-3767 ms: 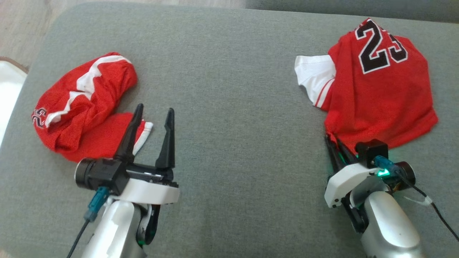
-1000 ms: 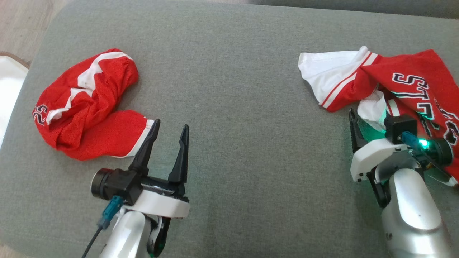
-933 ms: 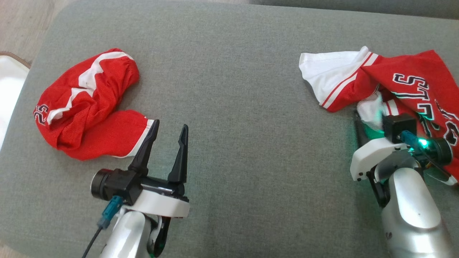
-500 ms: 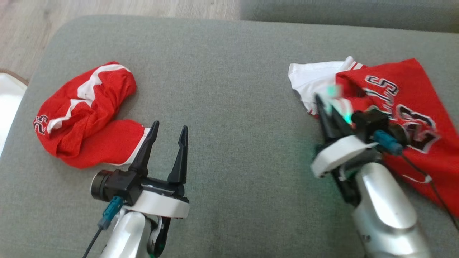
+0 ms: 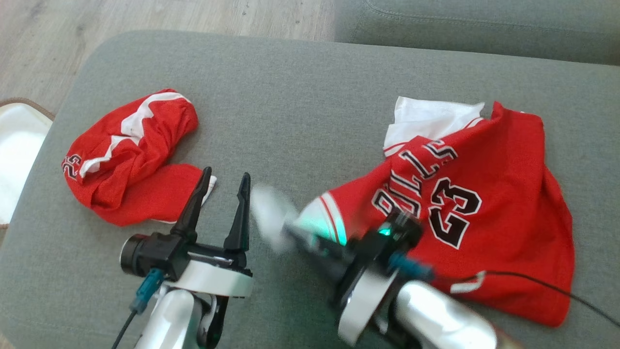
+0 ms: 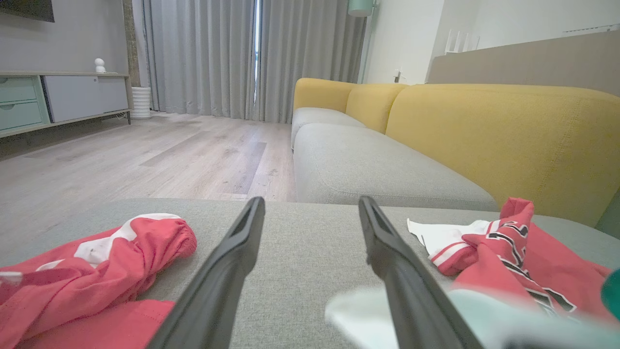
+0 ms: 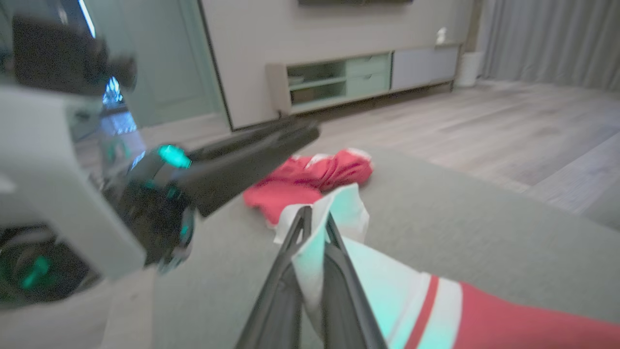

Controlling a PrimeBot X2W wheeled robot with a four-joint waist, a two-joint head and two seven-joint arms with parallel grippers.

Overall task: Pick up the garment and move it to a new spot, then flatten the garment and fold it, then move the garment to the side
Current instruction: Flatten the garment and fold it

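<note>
Right pincer (image 7: 317, 215) pinches the jersey (image 5: 503, 194) by its white sleeve (image 7: 349, 208) — seemingly a thin bite, so dragging could slip it; left pincer (image 5: 226, 172) spread.

The red jersey (image 5: 489, 213), black "23" and lettering face up, lay rumpled and half spread on the grey cushion (image 5: 300, 97), stretched out behind the right pincer (image 7: 315, 219). The pincer's closed fingers pinched the edge of its white sleeve (image 7: 346, 208), which looked blurred.
</note>
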